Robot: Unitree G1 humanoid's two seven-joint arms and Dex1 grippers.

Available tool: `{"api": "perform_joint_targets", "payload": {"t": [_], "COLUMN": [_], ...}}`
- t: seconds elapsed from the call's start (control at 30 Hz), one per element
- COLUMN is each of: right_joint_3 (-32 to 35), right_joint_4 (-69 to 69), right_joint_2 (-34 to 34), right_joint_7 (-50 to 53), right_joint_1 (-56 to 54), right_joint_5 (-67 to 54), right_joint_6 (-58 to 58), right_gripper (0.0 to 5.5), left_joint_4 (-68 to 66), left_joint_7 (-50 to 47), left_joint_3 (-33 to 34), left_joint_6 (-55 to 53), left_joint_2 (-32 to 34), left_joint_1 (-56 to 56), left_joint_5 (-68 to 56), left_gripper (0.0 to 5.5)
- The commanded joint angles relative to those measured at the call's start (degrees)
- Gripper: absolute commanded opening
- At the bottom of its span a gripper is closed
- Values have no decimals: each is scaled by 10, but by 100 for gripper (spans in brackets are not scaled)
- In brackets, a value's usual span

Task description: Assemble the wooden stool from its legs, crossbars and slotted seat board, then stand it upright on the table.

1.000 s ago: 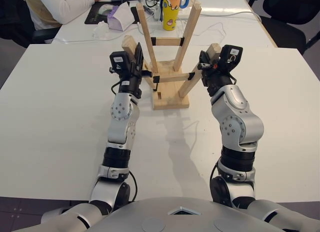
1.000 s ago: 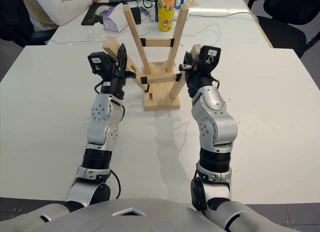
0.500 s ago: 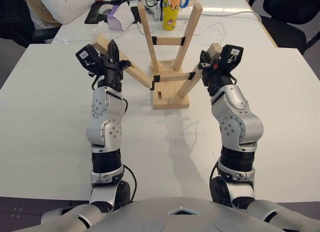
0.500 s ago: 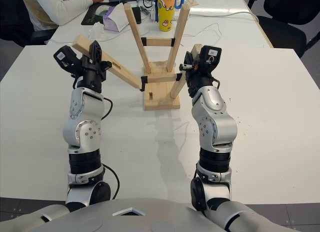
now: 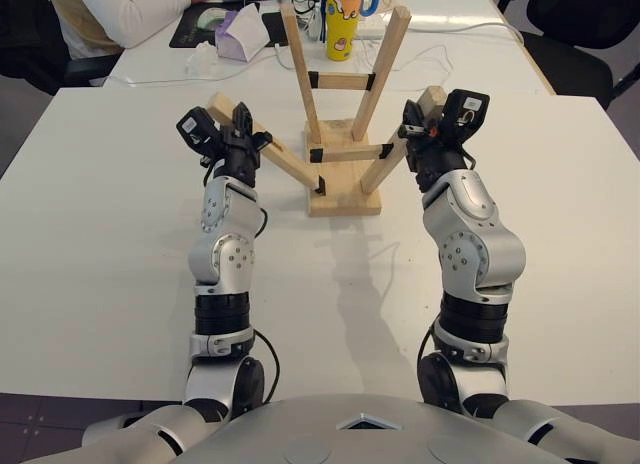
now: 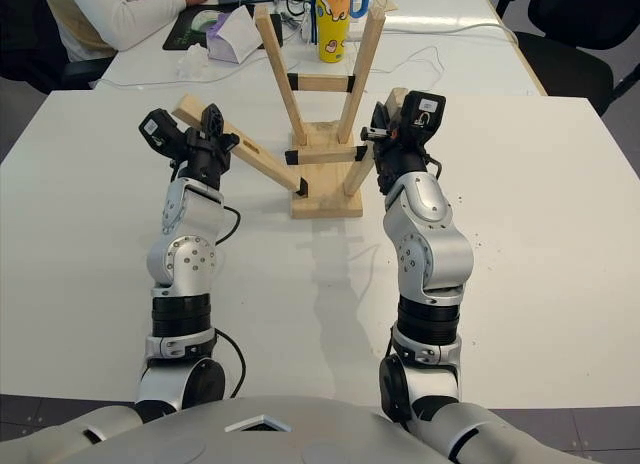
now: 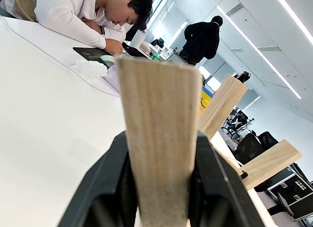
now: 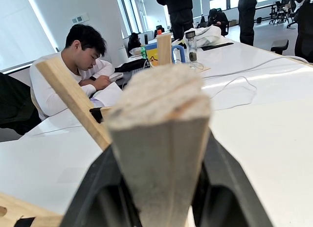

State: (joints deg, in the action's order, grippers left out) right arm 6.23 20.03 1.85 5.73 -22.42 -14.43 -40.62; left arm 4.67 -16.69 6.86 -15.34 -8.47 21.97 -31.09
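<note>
Now, by the white table point(image 5: 110, 244)'s far edge, the left end effector point(image 5: 243, 144) pinches a tilted pale wooden leg point(image 5: 285, 164) — the right end effector point(image 5: 418, 129) pinches the opposite leg point(image 5: 383, 169).

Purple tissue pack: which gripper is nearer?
Left. The left gripper, shut on the splayed leg, sits in front of the tissue pack, on the same side of the stool. The right gripper, shut on the opposite leg, is across the stool, farther off.

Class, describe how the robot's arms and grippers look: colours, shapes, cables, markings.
Both arms are rounded silver-grey shells with black bands; thin black cables loop beside the left one. The left gripper and right gripper are black, each with a white label.
</note>
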Motion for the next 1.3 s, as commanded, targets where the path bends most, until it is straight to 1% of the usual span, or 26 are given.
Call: {"api": "perform_joint_targets", "payload": {"t": [0.03,0.27,0.37,0.7,1.07,1.3], "right_joint_3": [3,3,5,2,2,3], "right_joint_4": [-5,2,6,5,5,5], "right_joint_2": [4,5,6,7,8,7], "right_joint_7": [4,9,10,8,9,6], "right_joint_1": [7,8,10,9,10,11], "right_joint_5": [0,5,6,5,5,4], "right_joint_6": [-1,3,4,2,3,4], "right_gripper": [103,103,103,103,103,103], "left_joint_4": [-1,46,46,25,-2,-22], "left_joint_7": [-23,-84,-94,-91,-88,-70], "left_joint_3": [-13,-42,-49,-48,-59,-75], "left_joint_6": [-2,-31,-39,-27,-11,27], "left_joint_2": [-71,-57,-59,-74,-48,-44], "left_joint_1": [-30,-68,-74,-61,-59,-45], "left_joint_5": [-6,33,41,17,50,80], "left_gripper": [104,104,104,104,104,104]}}
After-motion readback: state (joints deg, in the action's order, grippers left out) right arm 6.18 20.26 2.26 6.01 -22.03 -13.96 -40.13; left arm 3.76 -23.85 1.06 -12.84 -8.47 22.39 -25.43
